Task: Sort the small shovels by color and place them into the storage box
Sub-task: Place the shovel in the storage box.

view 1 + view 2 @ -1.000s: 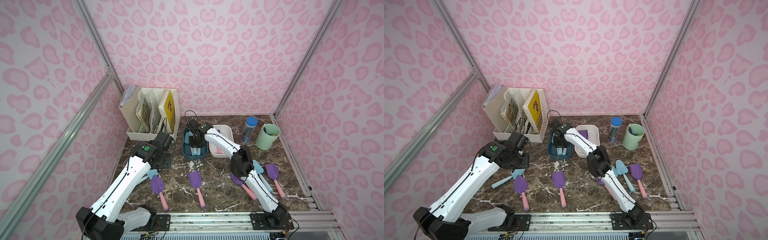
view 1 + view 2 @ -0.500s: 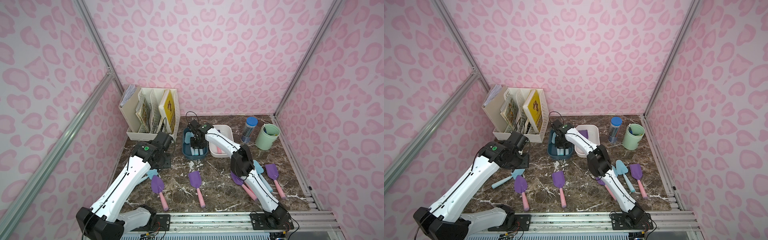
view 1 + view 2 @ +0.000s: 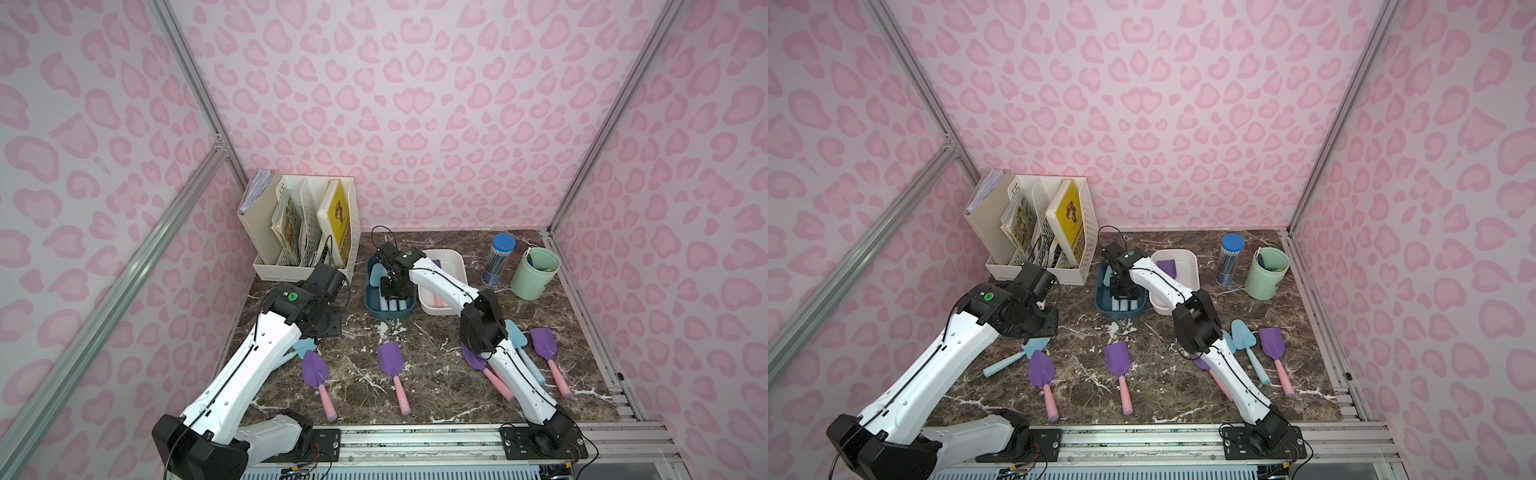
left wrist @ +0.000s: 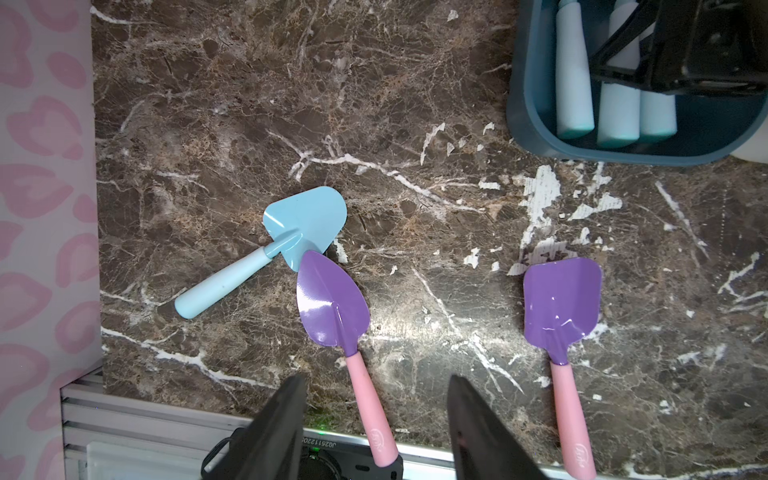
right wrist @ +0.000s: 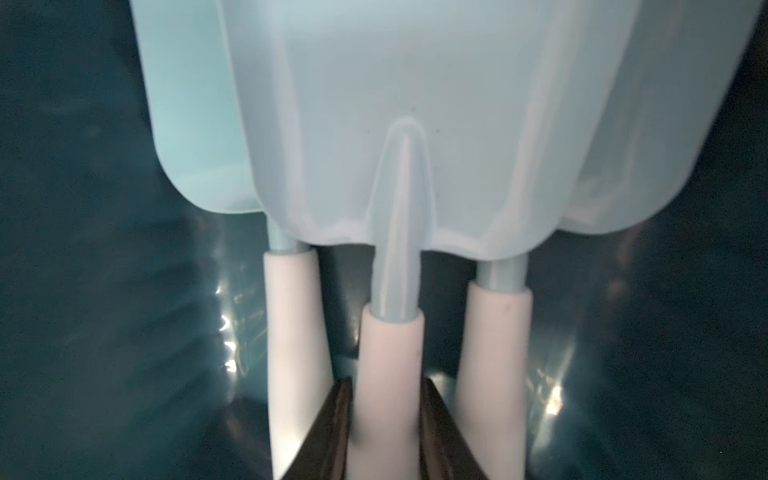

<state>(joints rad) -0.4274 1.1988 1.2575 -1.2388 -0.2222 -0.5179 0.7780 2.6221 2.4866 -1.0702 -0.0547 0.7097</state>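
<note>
Wrist view alone: right claw (image 5: 386, 384) seemingly pinching blue shovel (image 5: 395, 145) handle; left claw (image 4: 376, 380) half-open, empty.

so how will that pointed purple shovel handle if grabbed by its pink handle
Likely stiff: the pointed purple shovel looks glossy and hard. Its round pink handle might roll or slip in a grip. Its tip seems to touch the light blue shovel, which may shift.

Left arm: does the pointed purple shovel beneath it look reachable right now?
Probably yes. The left gripper hangs open above the pointed purple shovel, whose pink handle lies uncovered; only the blue shovel meets its blade tip.
</note>
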